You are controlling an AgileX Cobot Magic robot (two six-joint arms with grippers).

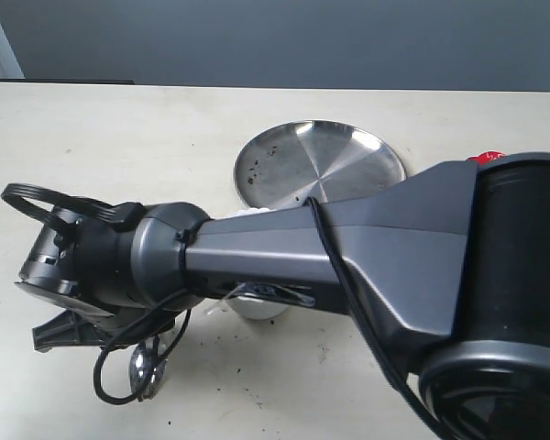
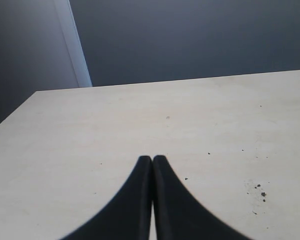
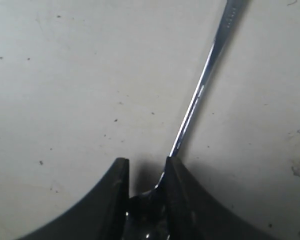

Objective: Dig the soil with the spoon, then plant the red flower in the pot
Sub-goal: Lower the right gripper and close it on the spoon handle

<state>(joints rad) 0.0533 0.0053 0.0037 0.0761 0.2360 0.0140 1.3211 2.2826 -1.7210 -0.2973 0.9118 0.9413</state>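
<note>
The right claw (image 3: 146, 172) is clamped on the spoon (image 3: 200, 95) near the surface's (image 1: 119, 128) front edge. The left claw (image 2: 152, 162) is pressed together, empty. The thin spoon might slip or twist loose

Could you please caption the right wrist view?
Right pincer straddling the spoon on the speckled table.
</note>
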